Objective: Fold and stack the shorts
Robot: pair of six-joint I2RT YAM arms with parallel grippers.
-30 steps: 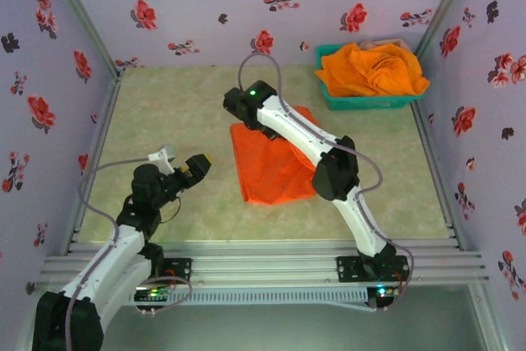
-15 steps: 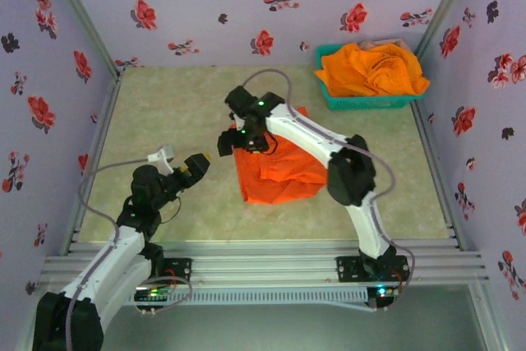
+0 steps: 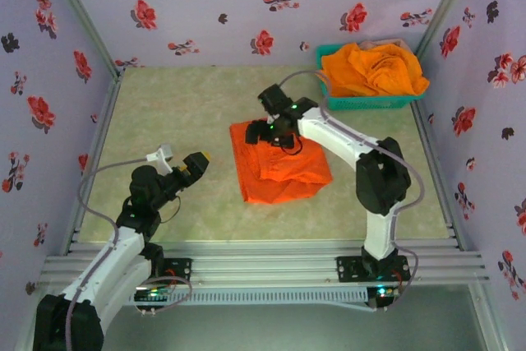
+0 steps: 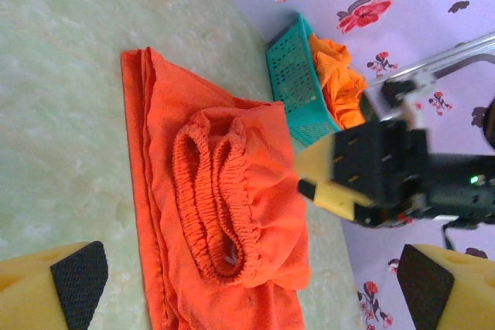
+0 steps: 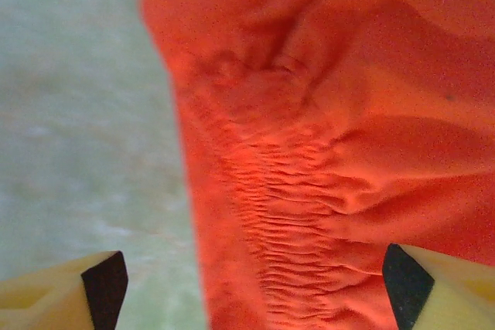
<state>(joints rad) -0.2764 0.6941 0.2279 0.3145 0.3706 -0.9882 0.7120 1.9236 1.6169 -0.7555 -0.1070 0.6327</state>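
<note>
Pale green table [image 3: 164, 113], one pair out, fold half done

One orange pair of shorts [image 3: 279, 172] lies near-left of the basket [image 3: 362, 103], rumpled, waistband bunched on top, long side roughly near-to-far I think. The other shorts [image 3: 374, 70] are heaped in the basket, nothing stacked. Both spread wide, holding nothing: right gripper [image 5: 255, 284] over the pair, left gripper [image 3: 196, 166] farther left of the basket.

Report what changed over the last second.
The right tool swung from the far left corner of the orange shorts on the table toward the near side, then right. It now hangs open over their gathered waistband. A layer of the cloth now lies bunched on top of the rest. The left tool, the teal basket and the shorts heaped in it stayed put.
</note>
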